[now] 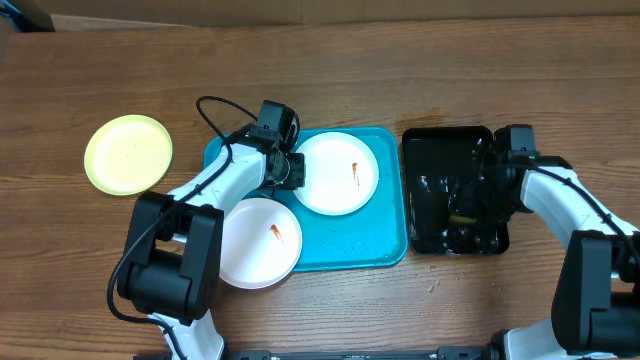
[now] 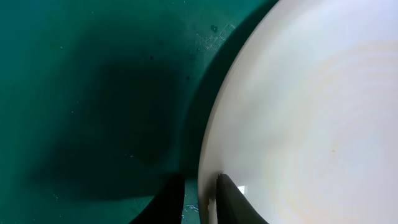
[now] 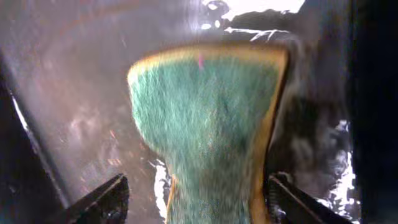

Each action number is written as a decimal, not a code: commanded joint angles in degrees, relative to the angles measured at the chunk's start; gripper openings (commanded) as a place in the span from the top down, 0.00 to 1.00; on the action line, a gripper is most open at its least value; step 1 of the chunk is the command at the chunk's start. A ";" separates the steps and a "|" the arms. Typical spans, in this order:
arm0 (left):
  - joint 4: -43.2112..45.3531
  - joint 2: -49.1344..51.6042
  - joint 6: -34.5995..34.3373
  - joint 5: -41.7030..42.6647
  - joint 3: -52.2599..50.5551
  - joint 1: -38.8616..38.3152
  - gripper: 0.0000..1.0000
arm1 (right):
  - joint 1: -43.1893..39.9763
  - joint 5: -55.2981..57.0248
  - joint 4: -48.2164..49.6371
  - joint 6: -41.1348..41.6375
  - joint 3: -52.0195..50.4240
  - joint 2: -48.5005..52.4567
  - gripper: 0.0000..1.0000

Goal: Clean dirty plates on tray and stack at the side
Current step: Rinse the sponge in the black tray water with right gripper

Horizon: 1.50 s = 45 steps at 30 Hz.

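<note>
On the wooden desk [image 1: 400, 70] lies the turquoise tray [image 1: 360, 240]. A white plate [image 1: 335, 190] rests on its upper part, marked with an orange smear [image 1: 356, 172]. A second white plate [image 1: 250, 255], also bearing an orange streak [image 1: 277, 233], overhangs the tray's lower left edge. A pale yellow-green plate [image 1: 128, 153] sits on the desk, well apart to the tray's left.

The left claw [image 1: 288, 168] meets the first white plate at its left rim. Its fingers [image 2: 233, 202] are drawn close together, one over the rim and one outside it, clamped on the edge.

Just beside the turquoise tray, a wet black tray [image 1: 408, 190] holds a green-faced, yellow-edged sponge [image 3: 208, 124]. The right claw [image 3: 199, 183] stands spread on either side of the sponge. It does not grip it.
</note>
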 commanded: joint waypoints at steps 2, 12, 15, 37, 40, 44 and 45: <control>-0.24 0.46 -0.28 -1.05 0.07 0.00 0.79 | 0.00 4.09 3.74 0.02 2.08 0.35 0.25; -0.26 0.46 -0.31 -1.05 0.07 0.00 0.79 | 2.01 5.57 7.58 0.04 -0.79 3.21 0.25; -0.24 0.46 -0.31 -1.11 0.07 0.00 0.85 | 3.67 7.15 8.87 0.26 -0.79 4.17 0.96; -0.28 0.46 -0.31 -3.19 0.07 0.00 0.71 | 4.76 10.40 5.44 2.12 0.37 4.11 0.94; -0.07 0.46 -0.33 -3.19 0.07 0.00 0.78 | 4.76 9.11 4.50 3.06 1.31 4.04 0.96; 0.04 0.46 -0.31 -3.19 0.07 0.00 0.80 | 4.76 7.69 -3.43 3.06 6.84 3.26 0.96; 0.04 0.46 -0.31 -3.21 0.07 0.00 0.80 | 4.76 7.89 -5.95 3.04 8.70 2.91 0.96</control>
